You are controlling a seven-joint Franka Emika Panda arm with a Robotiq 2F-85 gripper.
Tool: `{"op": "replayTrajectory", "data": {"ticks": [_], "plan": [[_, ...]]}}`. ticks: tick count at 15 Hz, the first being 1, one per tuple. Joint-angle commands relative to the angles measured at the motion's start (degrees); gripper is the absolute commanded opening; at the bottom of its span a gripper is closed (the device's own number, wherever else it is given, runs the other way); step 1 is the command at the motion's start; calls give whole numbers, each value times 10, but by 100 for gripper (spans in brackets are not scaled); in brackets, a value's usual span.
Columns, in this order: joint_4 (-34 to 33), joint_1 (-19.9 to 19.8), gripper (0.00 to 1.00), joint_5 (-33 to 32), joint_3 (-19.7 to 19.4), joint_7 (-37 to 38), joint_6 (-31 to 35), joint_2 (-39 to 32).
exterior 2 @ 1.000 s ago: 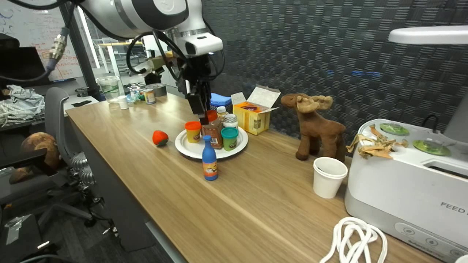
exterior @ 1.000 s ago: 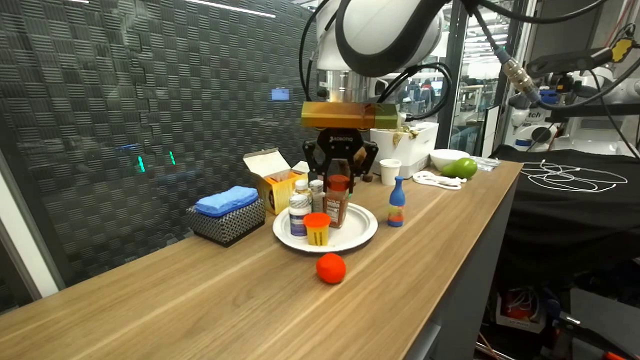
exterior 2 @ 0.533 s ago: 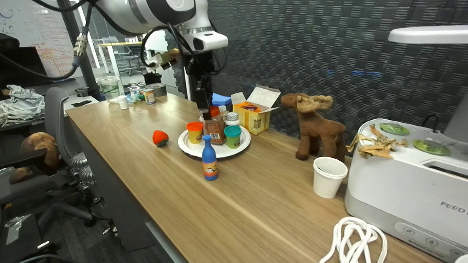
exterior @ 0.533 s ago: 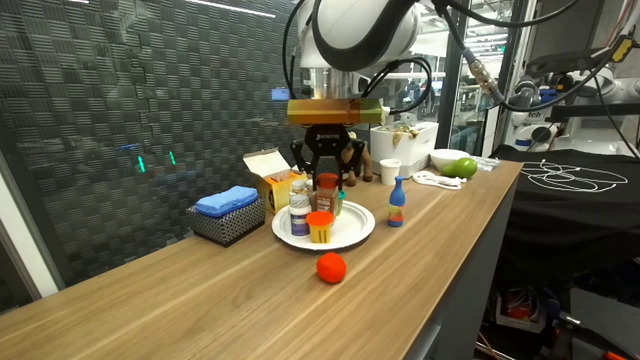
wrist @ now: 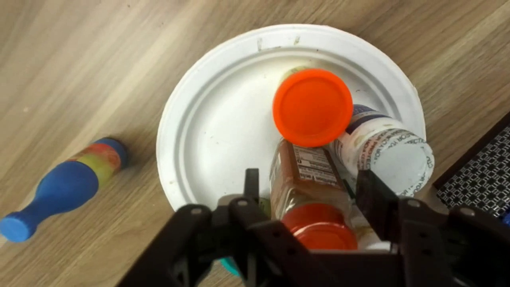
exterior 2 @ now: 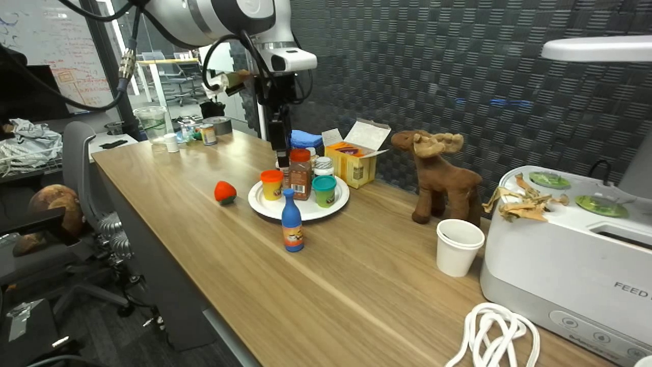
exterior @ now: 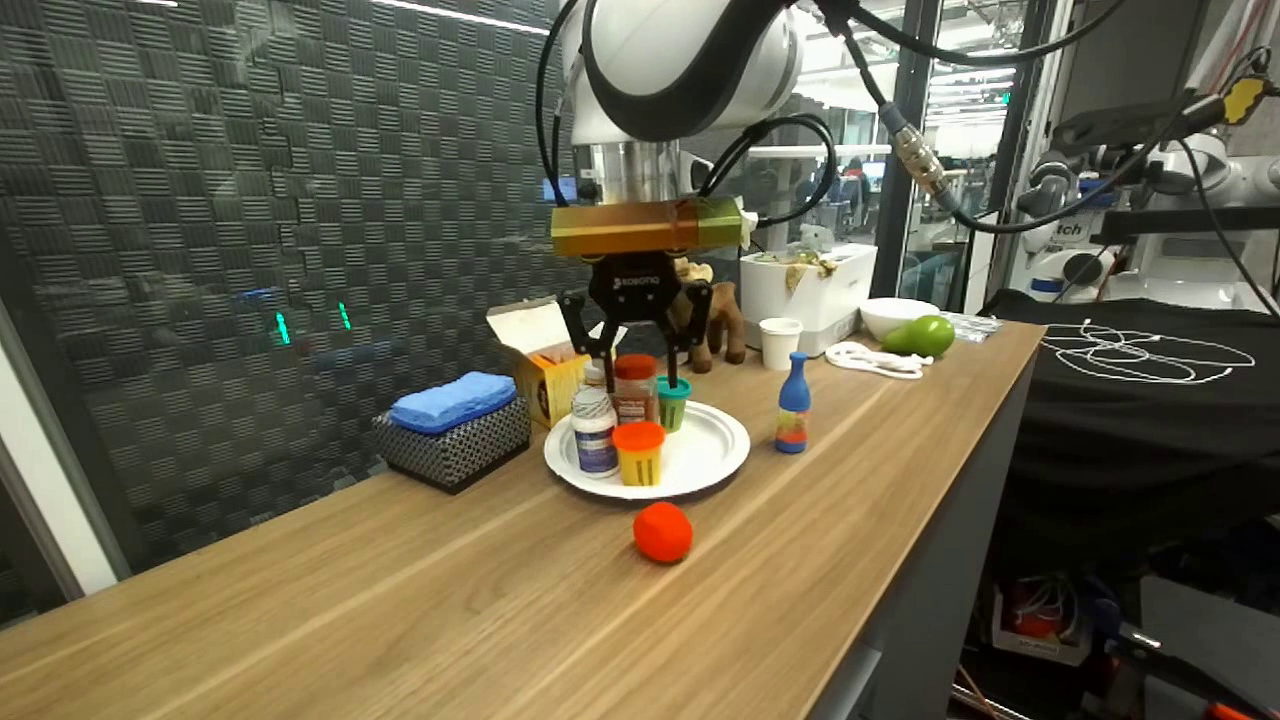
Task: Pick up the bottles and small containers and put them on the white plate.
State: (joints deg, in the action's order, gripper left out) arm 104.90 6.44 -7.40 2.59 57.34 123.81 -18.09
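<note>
Standing upright on the white plate (wrist: 217, 131), the red-lidded spice jar (exterior 2: 300, 176) shows between the spread jaws, and there's the blue bottle (exterior 2: 292, 223), on the worktop (exterior 2: 367, 275) nearby!

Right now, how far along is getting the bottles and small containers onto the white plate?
Looks mostly done: the white plate holds at least the spice jar, yellow tub, green tub and blue-labelled white bottle. Nothing is in hand: the open gripper straddles the jar, gaps showing. Remaining: the blue bottle, upright on the table beside the plate; a red piece sits there too, if it counts.
</note>
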Motion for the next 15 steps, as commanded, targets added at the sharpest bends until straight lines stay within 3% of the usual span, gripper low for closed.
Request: {"op": "replayTrajectory", "data": {"ticks": [1,2,6,11,15], "plan": [[-13,18,96,-5,-14,17,-21,3],[-7,20,100,-6,-15,22,-19,9],[18,31,100,-25,-14,44,5,37],[56,44,100,-7,21,-38,-5,60],[110,55,100,-5,38,-69,45,56]]}}
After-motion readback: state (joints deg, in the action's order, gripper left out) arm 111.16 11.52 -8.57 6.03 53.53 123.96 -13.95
